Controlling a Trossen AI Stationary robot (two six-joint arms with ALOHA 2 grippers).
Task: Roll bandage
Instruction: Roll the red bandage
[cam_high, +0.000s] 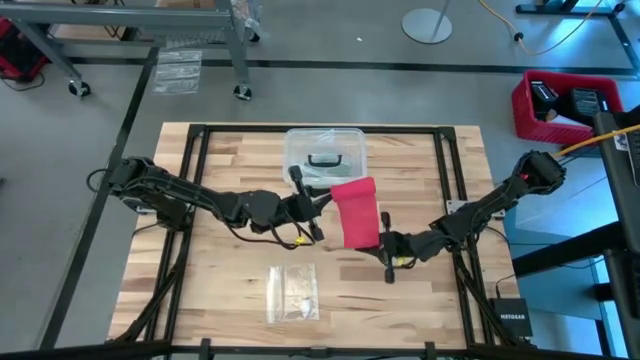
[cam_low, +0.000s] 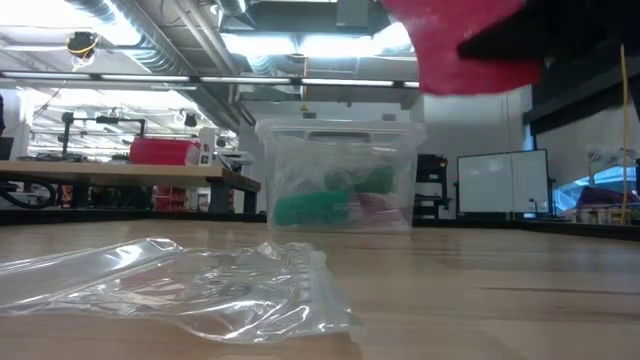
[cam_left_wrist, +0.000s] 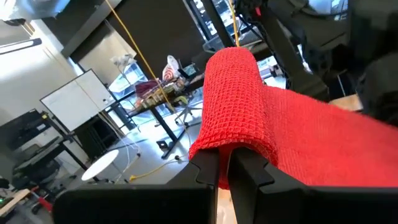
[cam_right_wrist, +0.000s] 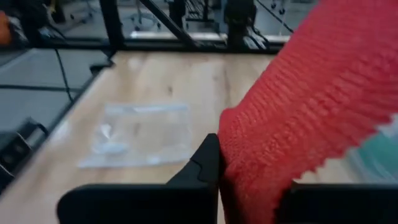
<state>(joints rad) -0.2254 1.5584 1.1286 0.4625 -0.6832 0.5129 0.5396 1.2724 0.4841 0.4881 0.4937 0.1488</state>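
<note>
From above, the bandage (cam_high: 354, 211) hangs over the table centre, between the left gripper (cam_high: 318, 213) and the right gripper (cam_high: 384, 245); each is clamped on an end, probably to keep it taut for rolling. The box (cam_high: 325, 157) stands just beyond it and the bag (cam_high: 293, 292) lies nearer. A black device at the right edge reads NETGEAR.

Low view: the bandage (cam_low: 465, 45) is above the table.

Left wrist: fingers (cam_left_wrist: 208, 169) pinch the rolled end.

Right wrist: fingers (cam_right_wrist: 205, 163) grip the other end.

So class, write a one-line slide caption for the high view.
Both grippers, left gripper and right gripper, hold the red bandage above the wooden table, between clear box and plastic bag.
</note>
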